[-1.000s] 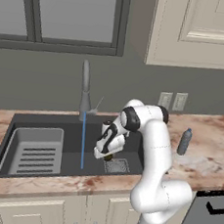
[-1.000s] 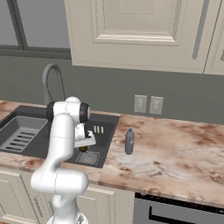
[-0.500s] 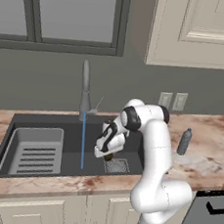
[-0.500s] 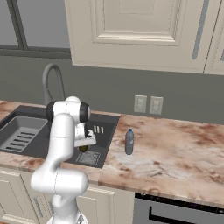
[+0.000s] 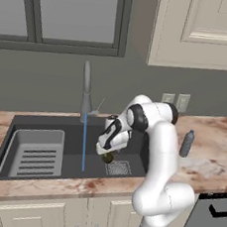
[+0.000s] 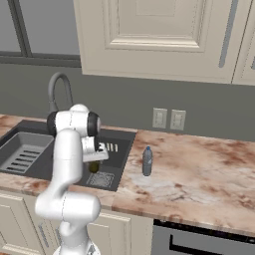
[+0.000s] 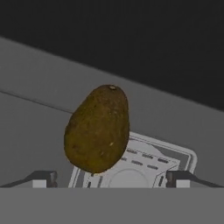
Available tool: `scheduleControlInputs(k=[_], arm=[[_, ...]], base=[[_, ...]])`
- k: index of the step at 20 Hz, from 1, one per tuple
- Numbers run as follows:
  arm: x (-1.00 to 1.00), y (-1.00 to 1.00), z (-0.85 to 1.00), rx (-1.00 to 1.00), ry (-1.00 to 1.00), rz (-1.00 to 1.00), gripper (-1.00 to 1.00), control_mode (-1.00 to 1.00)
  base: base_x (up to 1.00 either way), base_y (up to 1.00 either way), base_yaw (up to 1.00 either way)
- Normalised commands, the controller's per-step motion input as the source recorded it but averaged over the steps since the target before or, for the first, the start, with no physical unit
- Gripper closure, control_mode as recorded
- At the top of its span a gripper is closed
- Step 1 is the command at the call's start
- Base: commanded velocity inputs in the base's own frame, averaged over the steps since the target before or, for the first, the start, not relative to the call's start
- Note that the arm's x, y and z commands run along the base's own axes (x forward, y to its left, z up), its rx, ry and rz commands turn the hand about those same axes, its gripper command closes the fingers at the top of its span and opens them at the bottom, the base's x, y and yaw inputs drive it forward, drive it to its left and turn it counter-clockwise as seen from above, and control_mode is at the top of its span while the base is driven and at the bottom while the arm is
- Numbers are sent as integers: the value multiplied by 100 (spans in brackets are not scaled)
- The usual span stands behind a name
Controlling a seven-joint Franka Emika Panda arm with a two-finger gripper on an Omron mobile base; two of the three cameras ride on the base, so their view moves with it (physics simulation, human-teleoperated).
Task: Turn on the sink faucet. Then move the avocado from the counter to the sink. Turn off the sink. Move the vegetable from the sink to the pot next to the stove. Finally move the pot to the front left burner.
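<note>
I am looking down into the sink (image 5: 44, 127), where the arm is reaching low over the right part of the basin. The claw (image 7: 111, 178) is standing wide apart, its two fingertips (image 7: 43, 178) showing at either side of the hand view with nothing pinched between them. The avocado (image 7: 98, 129) is sitting between and just ahead of those tips, its narrow end pointing away from the camera, and it is lying beside the square drain grate (image 7: 144, 164). From the left base view the avocado (image 5: 108, 158) is showing as a dark olive lump just under the claw (image 5: 106, 151), at the left edge of the grate. The sink faucet (image 5: 86, 93) is running, a thin blue stream (image 5: 84, 142) dropping into the basin left of the claw. A grey bottle (image 6: 147, 161) is standing on the marbled surface (image 6: 199, 169) to the right of the sink.
</note>
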Motion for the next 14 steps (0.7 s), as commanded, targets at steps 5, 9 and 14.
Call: scheduleControlInputs(k=[5, 9, 14], arm=[[-48, -26, 53, 6, -5, -4, -100, -100], [-57, -29, 53, 13, -8, -3, -100, -100], [-55, -23, 51, 17, -9, -2, -100, -100]], base=[[0, 0, 0], [0, 0, 0], [0, 0, 0]])
